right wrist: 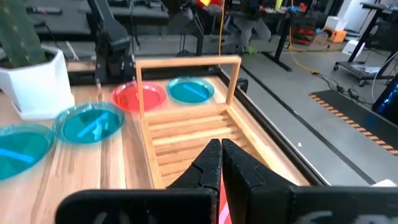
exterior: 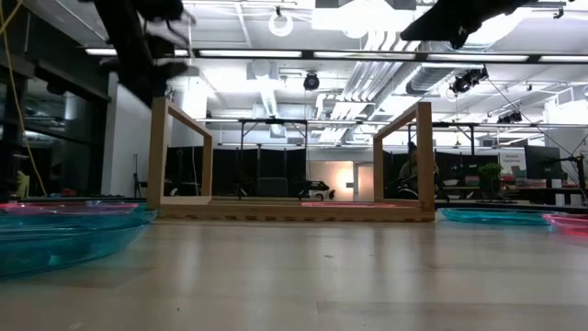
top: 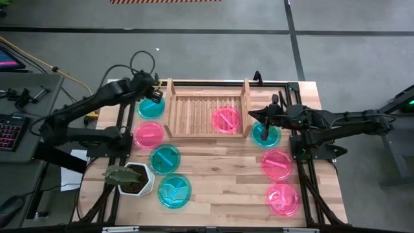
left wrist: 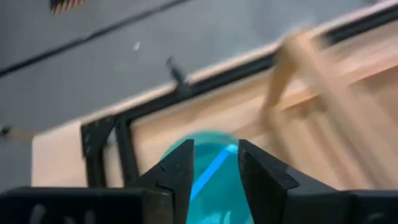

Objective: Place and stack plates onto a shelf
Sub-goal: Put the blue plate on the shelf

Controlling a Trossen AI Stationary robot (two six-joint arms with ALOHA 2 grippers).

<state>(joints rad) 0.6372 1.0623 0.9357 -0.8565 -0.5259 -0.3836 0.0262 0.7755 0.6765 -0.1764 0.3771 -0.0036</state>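
- Left gripper [top: 154, 96] poised over a teal plate [top: 150, 109] at the table's far left, just outside the left rail of the shelf [top: 200, 107].
- In the left wrist view, fingers parted by a narrow gap, with the teal plate showing through it; nothing clamped.
- Likely step in hand: taking hold of this teal plate to carry it onto the shelf.
- Best done by lowering so one finger passes inside the rim and one outside, then pinching the edge only.
- Worth closing gently, since thin plastic looks apt to flex or skid on the wood.
- Worth lifting high enough to clear the raised side rail before crossing over.
- One pink plate [top: 226, 120] lying on the slats toward the shelf's right end; bare slats to its left as a landing place, or the pink plate's top for stacking.
- Right gripper [right wrist: 221, 146] waiting beside the shelf's right rail, above a second teal plate [top: 268, 136], fingers pressed together.
- Other plates lying flat on the table, on both sides.
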